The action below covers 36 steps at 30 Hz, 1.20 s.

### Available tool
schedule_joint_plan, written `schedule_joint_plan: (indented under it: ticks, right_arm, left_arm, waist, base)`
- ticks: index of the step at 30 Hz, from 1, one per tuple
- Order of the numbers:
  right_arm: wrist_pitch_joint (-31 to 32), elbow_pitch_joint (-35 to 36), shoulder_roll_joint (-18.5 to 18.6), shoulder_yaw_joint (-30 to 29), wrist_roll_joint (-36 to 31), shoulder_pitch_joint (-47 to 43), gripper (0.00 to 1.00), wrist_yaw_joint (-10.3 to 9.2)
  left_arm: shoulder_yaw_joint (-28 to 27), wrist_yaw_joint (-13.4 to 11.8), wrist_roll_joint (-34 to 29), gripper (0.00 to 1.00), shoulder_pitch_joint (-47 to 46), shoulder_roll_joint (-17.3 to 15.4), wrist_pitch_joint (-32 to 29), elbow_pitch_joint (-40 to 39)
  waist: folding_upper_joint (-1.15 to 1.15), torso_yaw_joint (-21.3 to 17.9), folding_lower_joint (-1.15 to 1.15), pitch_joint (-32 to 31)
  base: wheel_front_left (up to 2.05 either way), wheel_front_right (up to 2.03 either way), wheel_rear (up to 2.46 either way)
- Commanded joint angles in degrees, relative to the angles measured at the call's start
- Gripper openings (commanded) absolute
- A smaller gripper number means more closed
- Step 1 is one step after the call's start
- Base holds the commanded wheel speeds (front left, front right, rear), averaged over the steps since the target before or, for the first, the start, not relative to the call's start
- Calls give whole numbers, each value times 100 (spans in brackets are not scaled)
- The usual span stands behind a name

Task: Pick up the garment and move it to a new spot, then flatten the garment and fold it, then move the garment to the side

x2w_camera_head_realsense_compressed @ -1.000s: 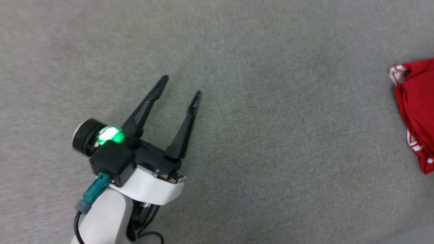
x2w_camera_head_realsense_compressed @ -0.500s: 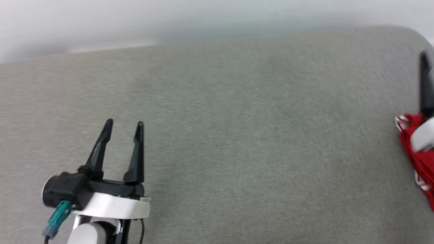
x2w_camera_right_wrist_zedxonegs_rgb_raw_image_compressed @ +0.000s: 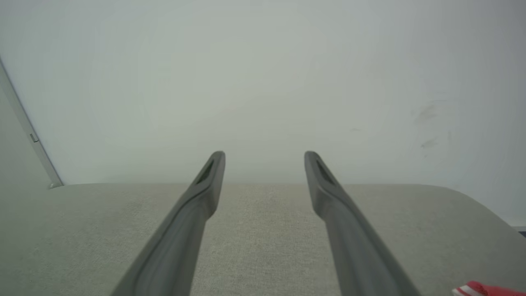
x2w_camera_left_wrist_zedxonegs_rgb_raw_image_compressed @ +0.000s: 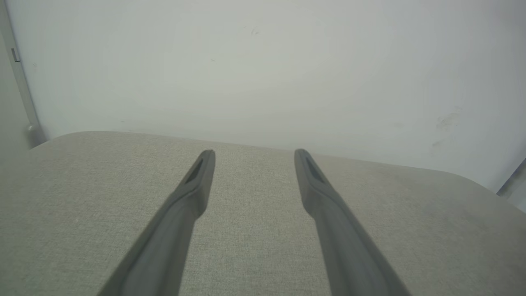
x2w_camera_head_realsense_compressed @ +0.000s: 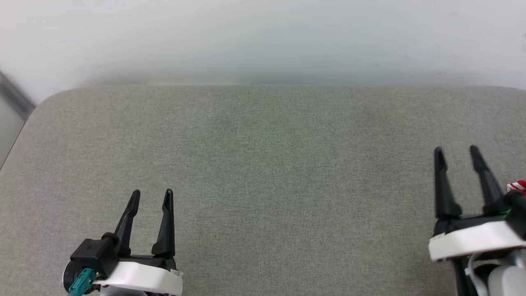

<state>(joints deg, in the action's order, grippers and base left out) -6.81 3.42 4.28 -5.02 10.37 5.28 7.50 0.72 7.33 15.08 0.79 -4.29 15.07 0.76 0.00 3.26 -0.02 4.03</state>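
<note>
The garment point(x2w_camera_head_realsense_compressed: 518, 186) lay at the far right of the grey table point(x2w_camera_head_realsense_compressed: 263, 164), a red-and-white bit showing just beside the right pincer point(x2w_camera_head_realsense_compressed: 456, 150), which stood open and empty. The left pincer point(x2w_camera_head_realsense_compressed: 151, 193), well apart, was open too, holding nothing.

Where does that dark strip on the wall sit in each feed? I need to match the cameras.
Head view: dark wall strip at the upper left edge, slanting.
Left wrist view: strip down the left edge.
Right wrist view: strip slanting down the left edge.
Shared landmark: the grey table's rounded corner at its foot.
</note>
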Motion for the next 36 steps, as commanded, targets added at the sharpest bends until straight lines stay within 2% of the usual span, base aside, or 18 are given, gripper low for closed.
schedule_joint_plan:
  ticks: [1, 10, 31, 32, 36]
  right_arm:
    - [-134, -77, -53, 80, 15, -139, 100, -2]
    - [-643, -574, -140, 318, 43, -315, 100, -2]
    - [-773, -797, -151, 346, 220, -177, 100, -2]
    - [-753, -789, -127, 357, 202, -259, 0, 0]
    - [-709, -915, -129, 373, 413, -336, 0, 0]
  left_arm:
    - [-50, 10, 15, 100, 50, 29, 12, 69]
    - [19, 11, -39, 100, 118, 67, 12, 176]
    - [-162, 13, -180, 100, 113, 103, 11, -39]
    - [-143, 6, -172, 0, 117, 114, 0, -15]
    - [-120, 2, 43, 0, 160, 120, -34, 105]
  waist:
    - [0, 10, 2, -29]
    - [0, -47, 2, -88]
    - [0, -99, 2, -79]
    - [0, -100, 2, -80]
    - [0, -105, 2, -84]
  base:
    - [0, 0, 0]
    - [0, 0, 0]
    - [0, 0, 0]
    - [0, 0, 0]
    - [0, 0, 0]
